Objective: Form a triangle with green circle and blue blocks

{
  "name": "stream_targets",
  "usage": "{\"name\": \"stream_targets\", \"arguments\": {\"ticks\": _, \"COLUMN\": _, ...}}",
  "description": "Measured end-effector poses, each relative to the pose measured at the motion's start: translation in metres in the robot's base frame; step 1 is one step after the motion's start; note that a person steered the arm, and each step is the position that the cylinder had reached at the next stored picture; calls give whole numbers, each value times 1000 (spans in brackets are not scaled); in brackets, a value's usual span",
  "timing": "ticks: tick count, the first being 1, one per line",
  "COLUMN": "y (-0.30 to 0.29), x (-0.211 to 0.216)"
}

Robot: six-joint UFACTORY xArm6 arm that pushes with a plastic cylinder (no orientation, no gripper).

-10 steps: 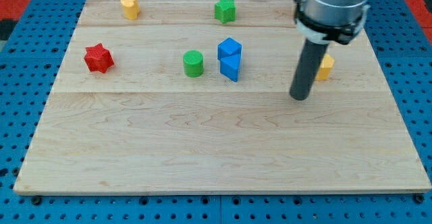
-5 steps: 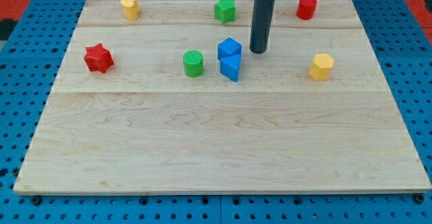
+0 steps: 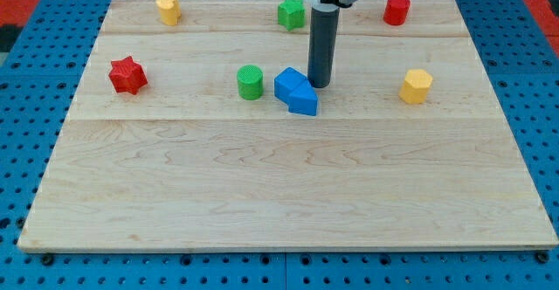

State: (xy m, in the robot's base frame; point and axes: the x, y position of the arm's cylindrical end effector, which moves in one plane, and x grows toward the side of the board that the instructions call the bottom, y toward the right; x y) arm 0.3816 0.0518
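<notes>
The green circle block point(image 3: 250, 81) stands left of the board's middle. Two blue blocks lie touching just to its right: a blue cube-like block point(image 3: 287, 84) and a blue wedge-like block point(image 3: 304, 100) at its lower right. My tip point(image 3: 319, 84) is against the upper right side of the blue pair, right beside the blue cube-like block and just above the wedge. The dark rod rises from it to the view's top.
A red star point(image 3: 127, 74) is at the left. A yellow block point(image 3: 168, 9) is at the top left. A green block point(image 3: 292, 13) stands at the top middle behind the rod. A red cylinder point(image 3: 396, 9) is at the top right. A yellow hexagon block point(image 3: 417, 86) is at the right.
My tip moved left across the board, then down-left into the blue blocks. The blue pair shifted down-left and turned; the upper one now sits closer to the green circle.
</notes>
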Motion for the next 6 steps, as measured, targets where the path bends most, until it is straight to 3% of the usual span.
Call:
{"name": "stream_targets", "arguments": {"ticks": 3, "y": -14, "x": 26}}
{"name": "stream_targets", "arguments": {"ticks": 5, "y": -49, "x": 65}}
{"name": "stream_targets", "arguments": {"ticks": 6, "y": -81, "x": 62}}
